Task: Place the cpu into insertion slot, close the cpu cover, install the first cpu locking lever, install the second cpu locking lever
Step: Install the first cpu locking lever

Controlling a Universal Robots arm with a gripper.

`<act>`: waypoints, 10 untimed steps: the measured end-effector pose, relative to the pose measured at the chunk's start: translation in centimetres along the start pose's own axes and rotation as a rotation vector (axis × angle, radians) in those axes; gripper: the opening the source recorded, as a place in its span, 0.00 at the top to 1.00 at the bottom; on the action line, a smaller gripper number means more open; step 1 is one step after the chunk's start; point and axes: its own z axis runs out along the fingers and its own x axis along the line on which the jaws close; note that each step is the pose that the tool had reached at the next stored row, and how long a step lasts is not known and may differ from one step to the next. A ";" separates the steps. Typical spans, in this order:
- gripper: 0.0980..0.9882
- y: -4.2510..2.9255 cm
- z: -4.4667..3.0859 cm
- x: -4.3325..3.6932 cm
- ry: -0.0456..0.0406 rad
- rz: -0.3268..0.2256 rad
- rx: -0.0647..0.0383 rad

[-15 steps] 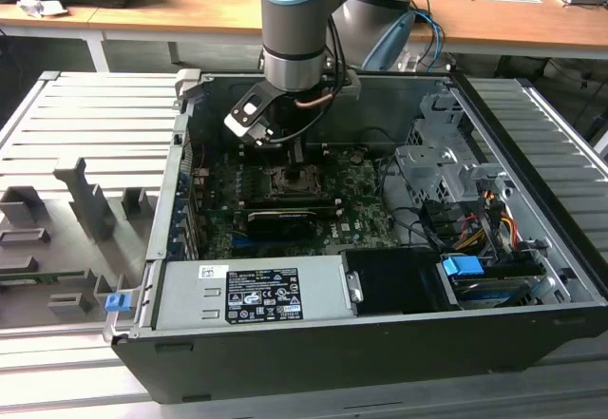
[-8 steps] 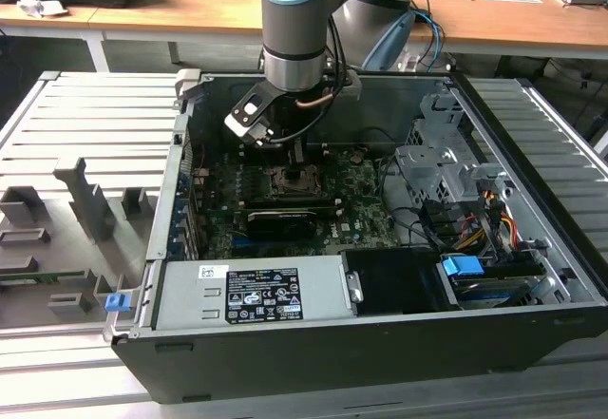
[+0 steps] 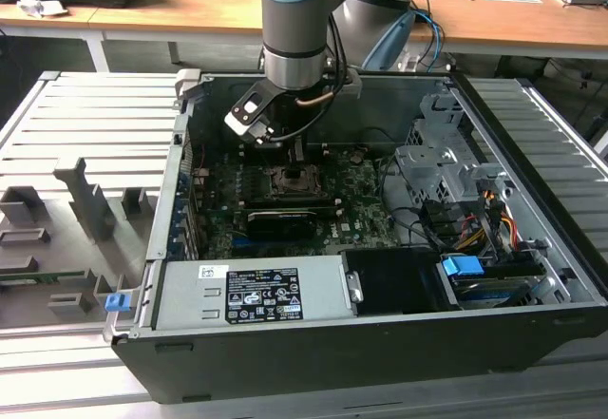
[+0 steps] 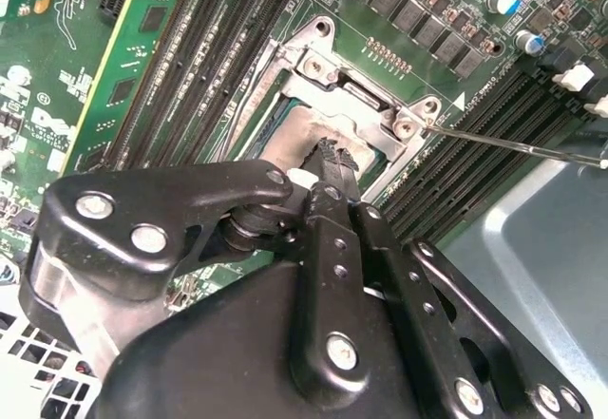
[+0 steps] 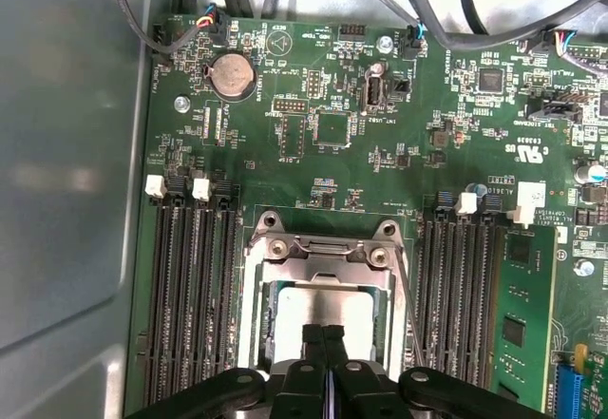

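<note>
We see the end effector point(image 5: 323, 335), fingers pressed together, tip-down on the cpu point(image 5: 366, 316), which sits in the insertion slot point(image 3: 289, 181) mid-frame in the exterior view, with the cpu cover point(image 5: 328, 251) lowered around it.

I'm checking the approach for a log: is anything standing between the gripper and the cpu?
Nothing visible. In the first wrist view the gripper, fingers shut, sits right at the silver top of the cpu, inside the window of the cpu cover; the frame rings the chip without covering its middle.
</note>
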 end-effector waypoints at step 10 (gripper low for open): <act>0.99 0.01 -0.33 0.00 0.0000 0.000 0.000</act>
